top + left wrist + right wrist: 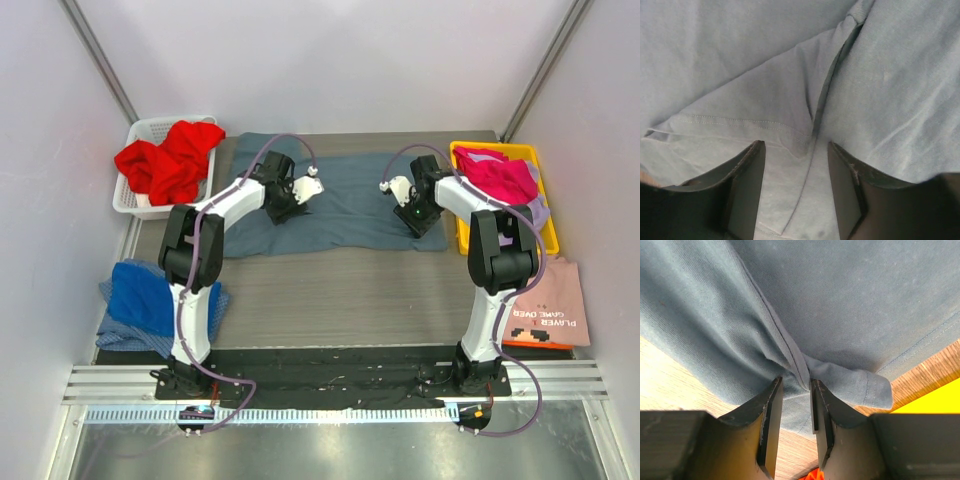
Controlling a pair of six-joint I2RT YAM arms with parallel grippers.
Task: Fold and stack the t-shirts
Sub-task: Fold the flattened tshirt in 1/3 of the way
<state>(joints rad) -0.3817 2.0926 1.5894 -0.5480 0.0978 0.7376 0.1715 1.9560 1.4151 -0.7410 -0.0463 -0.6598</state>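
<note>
A large slate blue-grey t-shirt [350, 205] lies spread across the back of the table. My left gripper [285, 212] is low over its left part, open, with jaws wide astride a sleeve seam on flat cloth [796, 150]. My right gripper [418, 218] is at the shirt's right edge. Its jaws are narrowed but apart [796, 385], astride a raised ridge of the shirt's cloth [805, 315], with bare wood showing between them. Red t-shirts [170, 160], a magenta one [495, 172], a pale pink one [550, 310] and a royal blue one [140, 295] lie around.
The red shirts fill a white basket [135, 135] at the back left. The magenta shirt lies in a yellow bin [545, 215] at the back right. The pink shirt, with printed letters, lies front right. The blue shirt lies on a blue checked cloth at the table's front left.
</note>
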